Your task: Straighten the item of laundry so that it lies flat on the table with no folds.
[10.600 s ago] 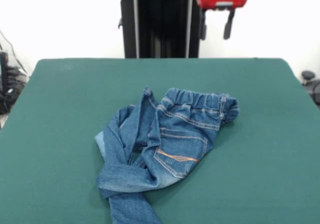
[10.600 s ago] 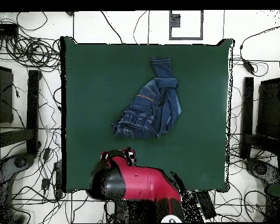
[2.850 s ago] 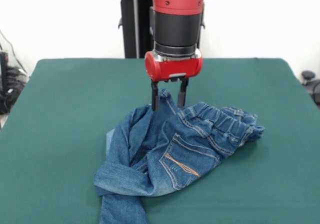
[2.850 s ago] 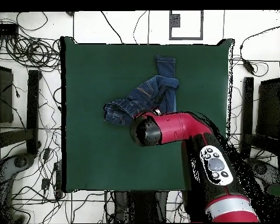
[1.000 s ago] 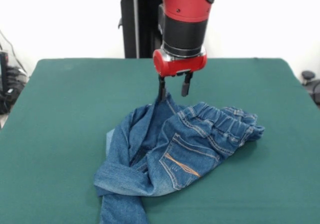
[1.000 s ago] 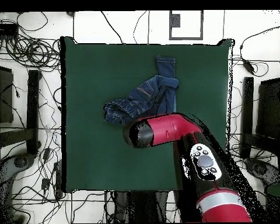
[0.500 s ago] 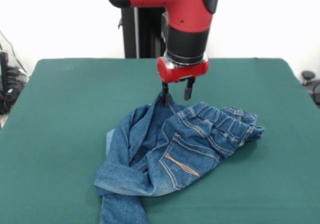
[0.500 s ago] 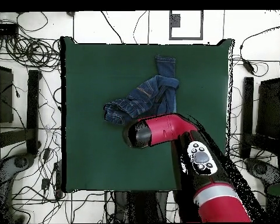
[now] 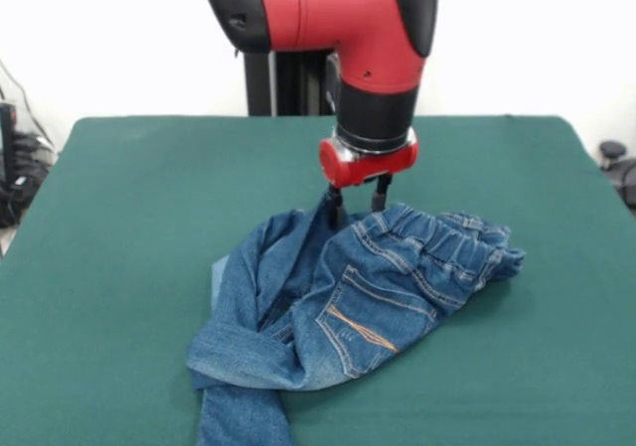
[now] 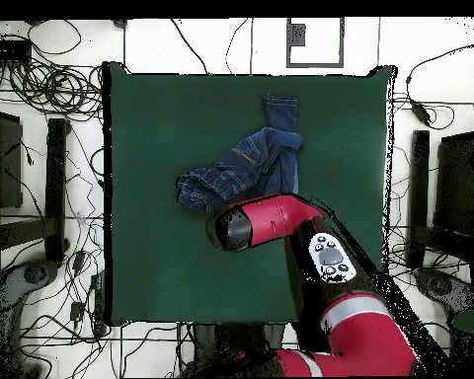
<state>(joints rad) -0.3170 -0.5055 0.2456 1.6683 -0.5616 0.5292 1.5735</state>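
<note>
I see the gripper (image 9: 356, 202) pointing straight down at the far edge of the jeans (image 9: 348, 307), its two dark fingers (image 9: 335, 204) spread slightly. One finger meets a raised peak of denim; I cannot tell whether cloth is pinched. The jeans lie bunched near the centre of the table (image 9: 119, 227), waistband toward 3 o'clock in the front view, legs twisted and folded toward 7 o'clock. From overhead, the arm (image 10: 280, 222) covers their 6 o'clock side.

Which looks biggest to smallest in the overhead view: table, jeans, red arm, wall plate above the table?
1. Table
2. Red arm, though it sits nearer the camera
3. Jeans
4. Wall plate
</note>
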